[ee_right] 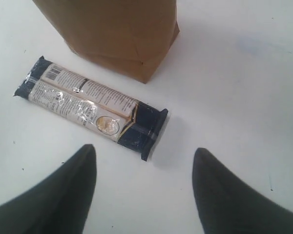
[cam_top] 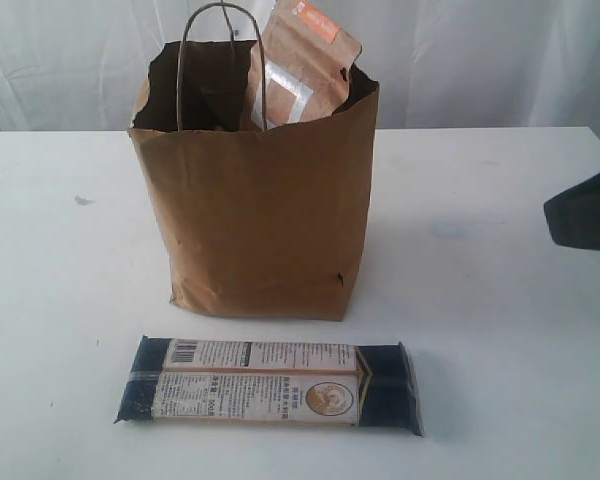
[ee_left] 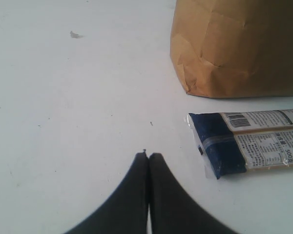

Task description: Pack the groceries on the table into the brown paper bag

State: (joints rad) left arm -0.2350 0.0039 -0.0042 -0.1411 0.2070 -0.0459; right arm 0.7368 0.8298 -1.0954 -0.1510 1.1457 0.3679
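The brown paper bag [cam_top: 260, 215] stands upright on the white table [cam_top: 60, 300], its cord handle raised. A brown orange-labelled pouch [cam_top: 298, 68] sticks out of its top. A long dark-blue noodle pack [cam_top: 268, 385] lies flat in front of the bag, also seen as the noodle pack [ee_right: 90, 106] and noodle pack [ee_left: 249, 144]. My right gripper [ee_right: 142, 153] is open above the table, just short of the pack's dark end, holding nothing. My left gripper [ee_left: 148, 155] is shut and empty, to the side of the pack's other end. Only a dark part of the right arm [cam_top: 585, 215] shows in the exterior view.
The bag's base [ee_right: 136, 63] stands close behind the noodle pack. A small scrap or mark [cam_top: 83, 200] lies on the table left of the bag. White curtain hangs behind the table's far edge.
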